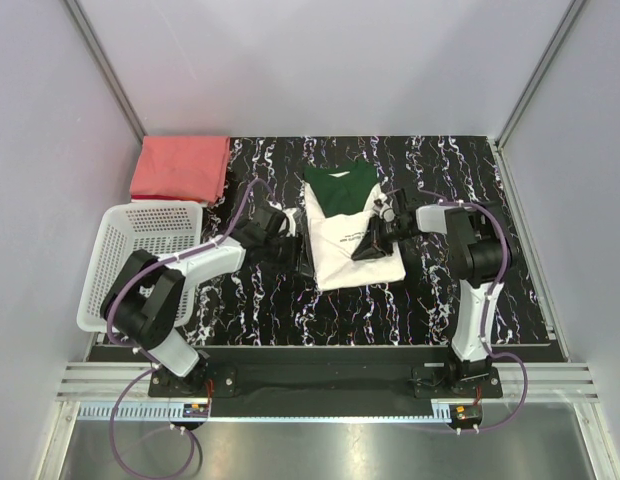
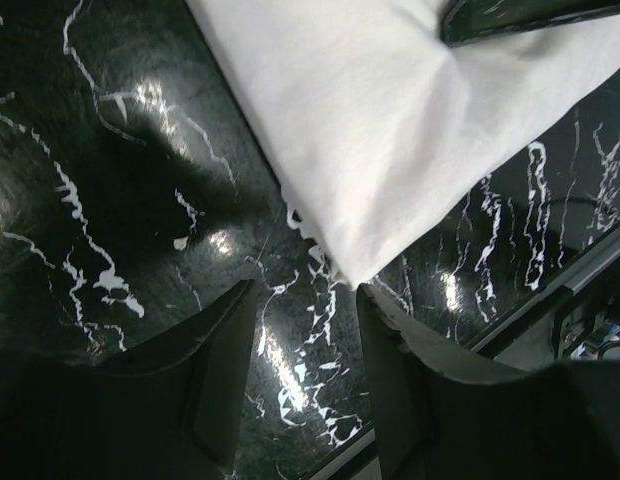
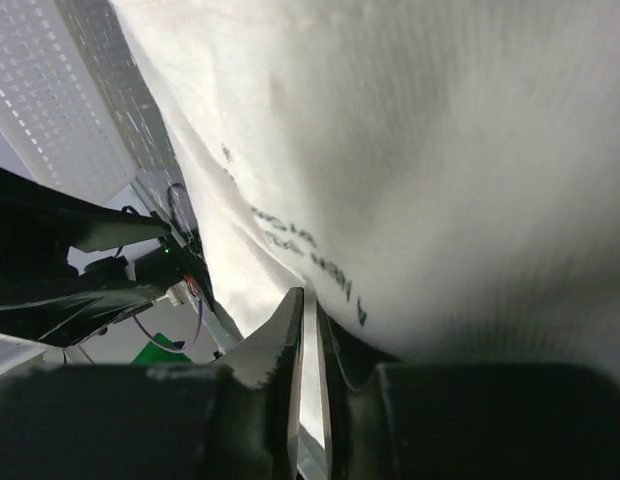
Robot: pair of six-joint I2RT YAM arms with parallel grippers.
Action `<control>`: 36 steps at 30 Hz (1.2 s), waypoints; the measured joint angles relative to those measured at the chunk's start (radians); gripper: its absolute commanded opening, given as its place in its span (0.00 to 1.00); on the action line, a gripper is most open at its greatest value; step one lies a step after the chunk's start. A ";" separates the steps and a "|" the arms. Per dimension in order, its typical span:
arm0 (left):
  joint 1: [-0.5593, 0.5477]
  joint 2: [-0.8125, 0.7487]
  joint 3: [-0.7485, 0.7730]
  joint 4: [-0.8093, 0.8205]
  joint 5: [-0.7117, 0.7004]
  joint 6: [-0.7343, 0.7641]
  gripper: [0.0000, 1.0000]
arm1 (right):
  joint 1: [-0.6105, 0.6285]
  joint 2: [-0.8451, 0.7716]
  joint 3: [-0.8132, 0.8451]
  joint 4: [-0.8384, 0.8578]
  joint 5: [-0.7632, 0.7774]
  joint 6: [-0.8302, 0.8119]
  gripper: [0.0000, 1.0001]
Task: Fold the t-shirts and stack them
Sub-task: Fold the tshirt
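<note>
The soft cream-white t-shirt with a dark green top part and dark printed lettering lies flat in the middle of the black white-veined marble-look table, between the two arms. The left end effector sits low just beside the shirt's left edge. Its fingers stand apart and hold nothing, and a corner of the cloth ends just at one fingertip. The right end effector is at the shirt's right side, its fingers nearly together and clamped on a thin fold of the white cloth. The plain salmon-red t-shirt lies folded at the far left corner, well apart from both arms, just behind the white plastic mesh basket.
</note>
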State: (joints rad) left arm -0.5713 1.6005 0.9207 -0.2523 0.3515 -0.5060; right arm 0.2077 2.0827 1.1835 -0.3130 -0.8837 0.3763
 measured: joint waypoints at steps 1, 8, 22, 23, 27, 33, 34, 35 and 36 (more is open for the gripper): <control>0.000 -0.003 -0.011 0.000 -0.002 0.000 0.51 | -0.002 -0.007 -0.006 -0.002 0.001 0.000 0.18; -0.004 -0.014 -0.078 0.007 -0.002 -0.016 0.54 | -0.010 -0.254 -0.068 -0.049 0.111 0.049 0.41; -0.034 0.031 -0.143 0.192 0.066 -0.126 0.58 | -0.121 -0.533 -0.320 -0.221 0.522 0.200 0.50; -0.037 0.046 -0.143 0.211 0.074 -0.138 0.58 | -0.121 -0.537 -0.327 -0.231 0.543 0.202 0.51; -0.040 0.074 -0.143 0.272 0.095 -0.170 0.53 | -0.121 -0.548 -0.334 -0.240 0.591 0.204 0.51; -0.044 0.090 -0.142 0.295 0.097 -0.188 0.47 | -0.122 -0.557 -0.352 -0.240 0.631 0.205 0.51; -0.044 0.090 -0.142 0.295 0.095 -0.188 0.45 | -0.123 -0.560 -0.358 -0.239 0.634 0.204 0.51; -0.045 0.092 -0.142 0.295 0.095 -0.188 0.42 | -0.124 -0.562 -0.363 -0.239 0.637 0.204 0.51; -0.045 0.096 -0.142 0.295 0.096 -0.190 0.29 | -0.124 -0.562 -0.366 -0.238 0.638 0.204 0.50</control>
State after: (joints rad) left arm -0.6163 1.6962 0.7788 0.0429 0.4473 -0.6964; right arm 0.0841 1.5204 0.8173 -0.5514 -0.2459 0.5808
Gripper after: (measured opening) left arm 0.441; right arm 0.509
